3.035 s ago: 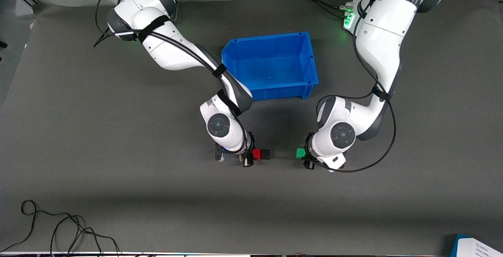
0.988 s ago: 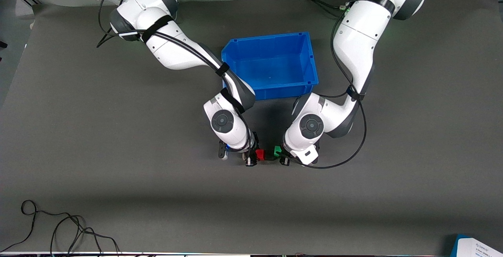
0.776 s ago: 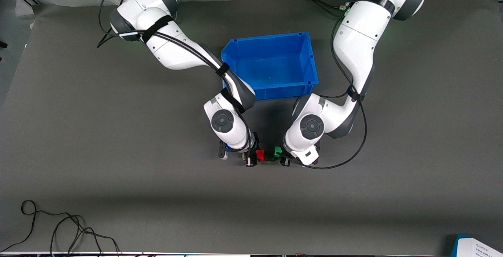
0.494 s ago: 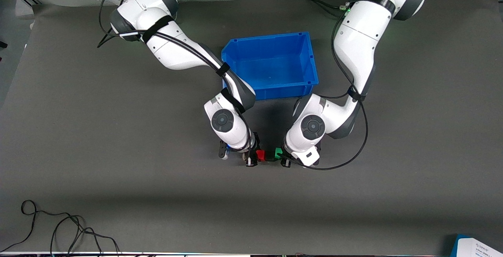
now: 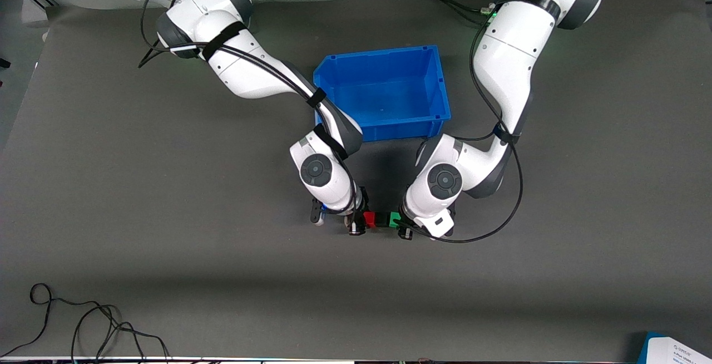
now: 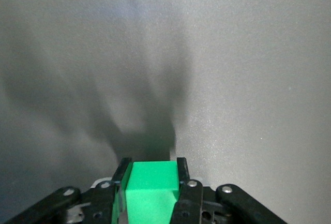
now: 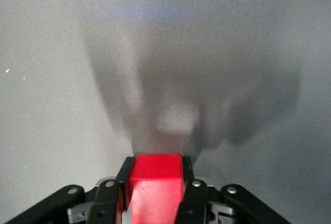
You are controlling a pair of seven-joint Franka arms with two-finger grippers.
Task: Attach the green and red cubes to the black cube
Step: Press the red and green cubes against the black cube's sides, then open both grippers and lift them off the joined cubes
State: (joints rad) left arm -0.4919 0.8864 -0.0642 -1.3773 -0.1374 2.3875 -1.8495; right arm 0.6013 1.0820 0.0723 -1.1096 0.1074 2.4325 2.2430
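Both arms are squeezing the stack together right now: the right hand (image 5: 360,220) is clamping the red cube (image 5: 369,219), the left hand (image 5: 401,222) is pinching the green cube (image 5: 394,220), and the black cube (image 5: 382,220) is sitting between them, low over the grey counter (image 5: 167,214) and nearer the front camera than the blue bin (image 5: 384,92). I'd keep all three faces square and push straight in, gently, so nothing twists out. Compared with three seconds back, the green cube has closed the whole gap and is meeting the black one.
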